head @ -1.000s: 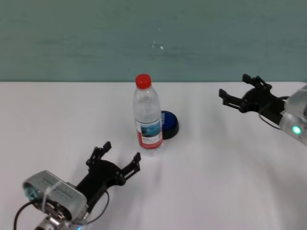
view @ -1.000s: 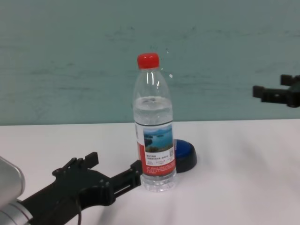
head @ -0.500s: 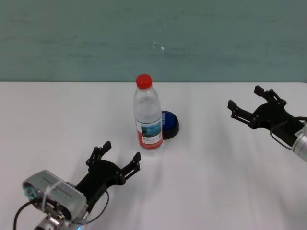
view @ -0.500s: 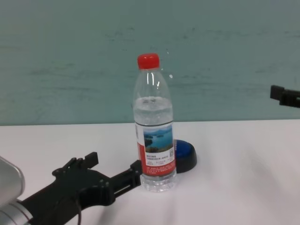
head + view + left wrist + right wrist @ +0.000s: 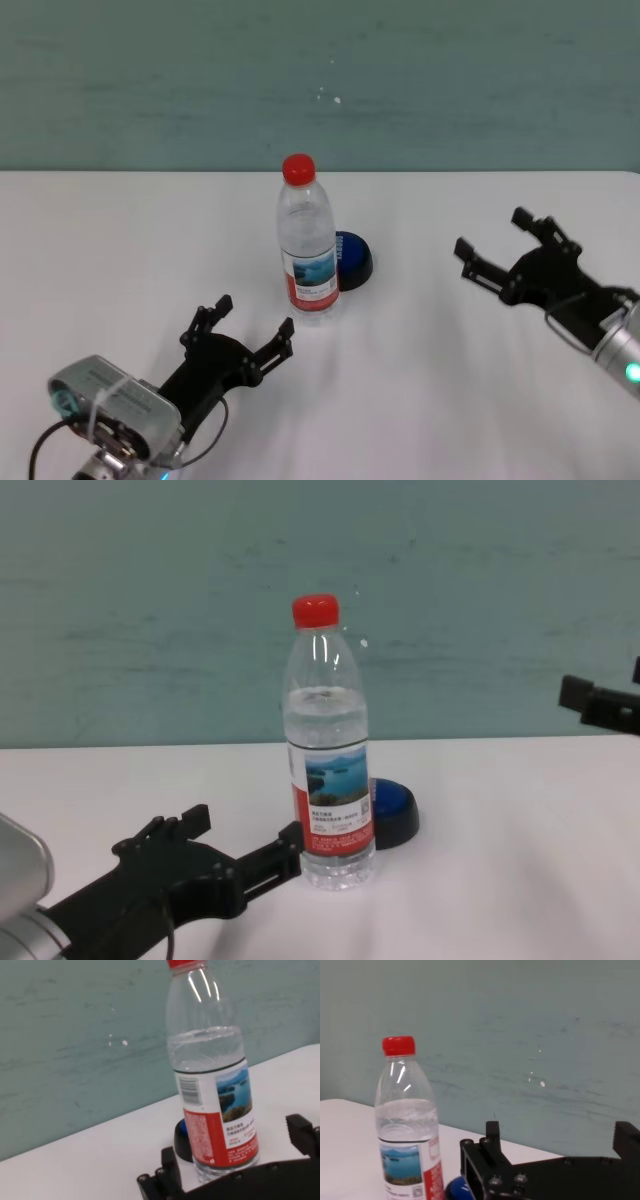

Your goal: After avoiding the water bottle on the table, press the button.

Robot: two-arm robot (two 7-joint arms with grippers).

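Your right gripper (image 5: 497, 252) hangs over the table (image 5: 450, 380) with its fingers spread wide, well apart from the button (image 5: 355, 260), off to the button's right. The water bottle (image 5: 308, 240) stands upright, touching the button's left side. Your left gripper (image 5: 252, 328) rests wide open just in front of the water bottle. The chest view shows only a tip of the right gripper; the head view shows all of it. Half a second ago the right gripper was farther back and right.

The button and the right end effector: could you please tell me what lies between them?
Only bare white table lies between the button and the open right end effector, as the head view shows.
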